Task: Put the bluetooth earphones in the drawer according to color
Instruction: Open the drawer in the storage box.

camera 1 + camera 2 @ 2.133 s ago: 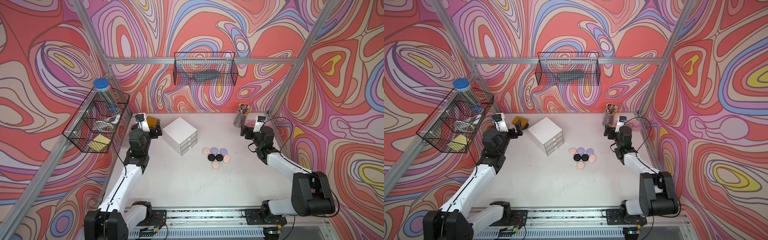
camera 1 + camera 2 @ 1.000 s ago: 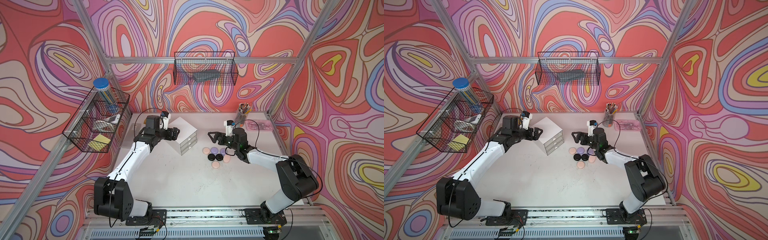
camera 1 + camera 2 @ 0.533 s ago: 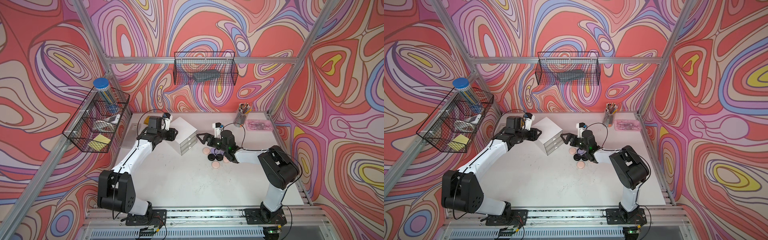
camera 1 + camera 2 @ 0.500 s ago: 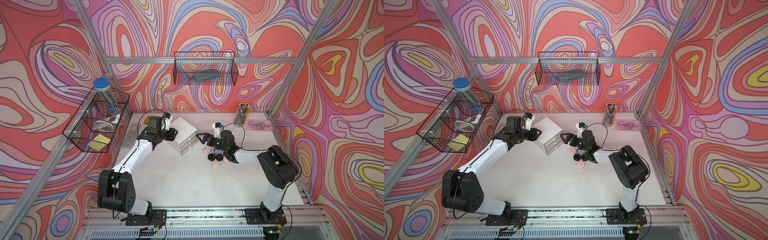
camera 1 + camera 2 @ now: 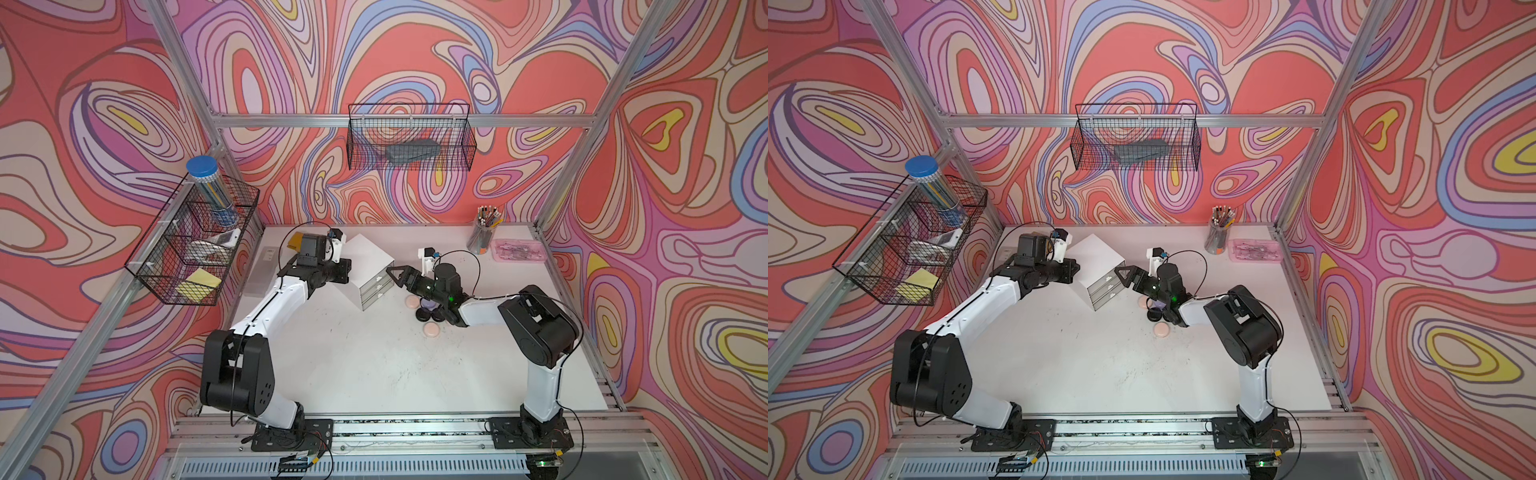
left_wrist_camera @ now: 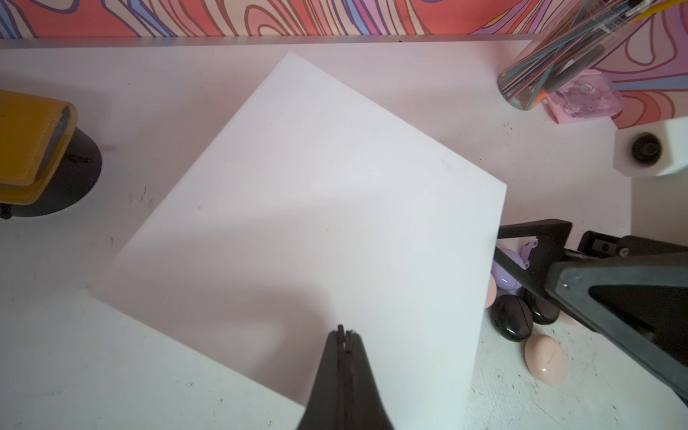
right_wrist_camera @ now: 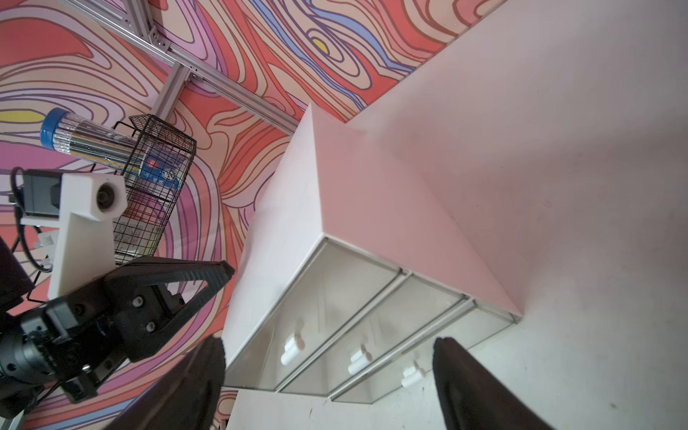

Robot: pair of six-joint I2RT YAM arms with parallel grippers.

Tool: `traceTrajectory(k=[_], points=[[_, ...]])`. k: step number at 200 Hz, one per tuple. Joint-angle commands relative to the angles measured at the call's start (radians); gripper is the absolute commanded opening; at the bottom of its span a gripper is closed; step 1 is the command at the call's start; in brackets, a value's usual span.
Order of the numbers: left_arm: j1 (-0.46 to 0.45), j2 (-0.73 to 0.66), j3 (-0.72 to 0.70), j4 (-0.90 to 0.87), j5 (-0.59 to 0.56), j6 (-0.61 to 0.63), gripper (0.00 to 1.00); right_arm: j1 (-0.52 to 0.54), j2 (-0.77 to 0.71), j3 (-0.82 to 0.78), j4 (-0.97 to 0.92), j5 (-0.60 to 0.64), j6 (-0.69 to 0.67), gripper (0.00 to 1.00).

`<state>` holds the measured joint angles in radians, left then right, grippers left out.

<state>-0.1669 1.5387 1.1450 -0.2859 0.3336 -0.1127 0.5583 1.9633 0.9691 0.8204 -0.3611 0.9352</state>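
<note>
drawer handles from right wrist, earphones from left wrist

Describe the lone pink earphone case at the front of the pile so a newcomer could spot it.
Find the white three-drawer cabinet mid-table; a cluster of pebble-shaped earphone cases lies just off its drawer fronts. The target is the pale pink case at the cluster's edge nearest the robot bases. It sits just beyond the two glossy black cases, closer to the bases than any other case.
</note>
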Motion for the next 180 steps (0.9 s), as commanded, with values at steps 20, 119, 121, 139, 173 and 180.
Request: traceTrajectory(k=[20,119,121,139,173,180], points=[[-0.003,0.022,0.037,-0.045,-0.023,-0.005,0.00,0.019,0.048,0.035,0.055,-0.015,0.049,0.82],[-0.003,0.098,0.110,-0.155,-0.048,0.000,0.00,0.043,0.102,0.074,0.089,-0.028,0.093,0.58],[-0.003,0.098,0.111,-0.157,-0.049,0.001,0.00,0.043,0.103,0.074,0.090,-0.030,0.095,0.58],[-0.003,0.102,0.113,-0.161,-0.051,0.000,0.00,0.045,0.122,0.082,0.107,-0.038,0.116,0.55],[-0.003,0.106,0.117,-0.165,-0.047,-0.001,0.00,0.050,0.138,0.088,0.121,-0.045,0.128,0.52],[-0.003,0.106,0.117,-0.168,-0.047,-0.001,0.00,0.051,0.138,0.089,0.123,-0.045,0.127,0.52]])
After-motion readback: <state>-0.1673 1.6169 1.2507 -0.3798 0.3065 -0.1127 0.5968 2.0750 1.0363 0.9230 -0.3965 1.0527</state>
